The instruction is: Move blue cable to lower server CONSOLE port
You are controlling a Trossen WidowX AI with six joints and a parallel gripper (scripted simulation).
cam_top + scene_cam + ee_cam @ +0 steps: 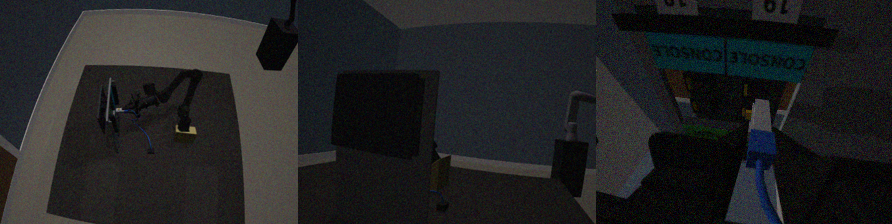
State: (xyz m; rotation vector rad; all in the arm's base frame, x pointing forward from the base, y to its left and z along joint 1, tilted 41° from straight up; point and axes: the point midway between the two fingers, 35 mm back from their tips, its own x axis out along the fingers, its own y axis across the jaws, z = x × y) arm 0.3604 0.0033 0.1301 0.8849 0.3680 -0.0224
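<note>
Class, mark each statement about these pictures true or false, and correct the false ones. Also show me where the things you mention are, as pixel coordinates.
1. The cable (144, 130) (763, 186) is red. False: it is blue.
2. The gripper (758, 129) is shut on the plug (761, 143). True.
3. The teal labels (689, 53) (765, 59) read CONSOLE. True.
4. The robot's base stands on a round green block. False: it stands on a yellow block with straight edges (193, 131).
5. The wrist view shows three teal labels. False: it shows two, side by side.
6. In the wrist view, the CONSOLE lettering appears upside down. True.
</note>
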